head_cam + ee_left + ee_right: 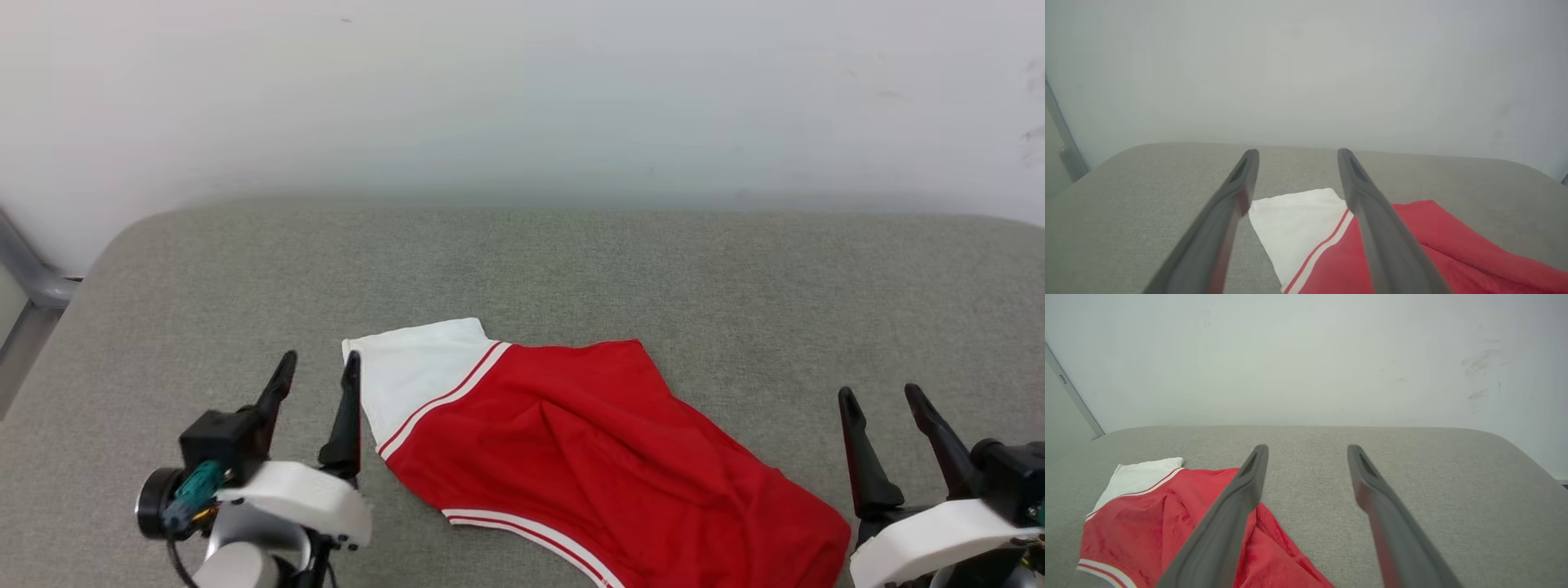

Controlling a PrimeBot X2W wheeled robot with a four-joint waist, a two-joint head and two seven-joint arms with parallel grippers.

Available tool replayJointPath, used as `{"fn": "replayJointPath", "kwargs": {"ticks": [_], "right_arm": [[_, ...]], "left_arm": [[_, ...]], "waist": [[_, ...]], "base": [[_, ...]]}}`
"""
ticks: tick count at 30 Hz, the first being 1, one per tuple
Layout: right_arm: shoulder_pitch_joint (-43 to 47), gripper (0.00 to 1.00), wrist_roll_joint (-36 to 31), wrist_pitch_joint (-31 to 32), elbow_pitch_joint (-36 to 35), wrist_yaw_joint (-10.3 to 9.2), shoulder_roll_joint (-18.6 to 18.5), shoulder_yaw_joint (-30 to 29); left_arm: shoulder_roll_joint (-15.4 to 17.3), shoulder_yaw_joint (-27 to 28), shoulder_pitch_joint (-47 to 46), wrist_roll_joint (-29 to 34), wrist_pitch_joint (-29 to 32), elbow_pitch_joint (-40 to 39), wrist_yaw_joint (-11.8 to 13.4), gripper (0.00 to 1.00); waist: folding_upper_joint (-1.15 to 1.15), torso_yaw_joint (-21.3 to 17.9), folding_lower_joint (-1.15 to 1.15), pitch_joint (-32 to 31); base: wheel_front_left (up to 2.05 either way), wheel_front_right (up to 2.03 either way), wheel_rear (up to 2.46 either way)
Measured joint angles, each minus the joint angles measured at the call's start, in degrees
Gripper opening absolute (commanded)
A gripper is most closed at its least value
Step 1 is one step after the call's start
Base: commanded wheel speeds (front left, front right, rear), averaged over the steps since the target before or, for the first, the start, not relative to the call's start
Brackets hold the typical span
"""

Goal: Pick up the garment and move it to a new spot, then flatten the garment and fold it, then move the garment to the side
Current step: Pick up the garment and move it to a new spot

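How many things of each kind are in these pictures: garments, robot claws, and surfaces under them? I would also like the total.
Garment: 1, the red and white garment, lying on the surface
Claws: 2, the left claw and the right claw, both open and holding nothing
Surface: 1, the grey padded surface
Total: 4

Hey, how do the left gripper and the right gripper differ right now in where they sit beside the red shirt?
The left gripper sits by the garment's white sleeve, one finger close to its edge. The right gripper sits by the red end. Between the left gripper's fingers the sleeve shows, and between the right gripper's, bare cushion. Both have their jaws open and hold nothing.
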Motion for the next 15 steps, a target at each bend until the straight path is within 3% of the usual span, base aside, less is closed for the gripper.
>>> {"fn": "replayJointPath", "kwargs": {"ticks": [7, 15], "right_arm": [[0.57, 1.00, -0.78, 0.52, -0.80, 0.00, -0.01, 0.40], [1.49, 1.00, -0.88, 1.08, -1.14, 0.00, -0.01, -0.12]], "left_arm": [[3.10, 3.66, 5.22, -0.93, -0.01, -2.16, -0.08, 1.00], [3.92, 2.79, 6.30, -0.91, 0.01, -3.28, -1.07, 1.00]], "waist": [[0.00, 0.67, 0.00, -1.14], [0.00, 0.60, 0.00, -1.50]], "base": [[0.00, 0.00, 0.00], [0.00, 0.00, 0.00]]}}
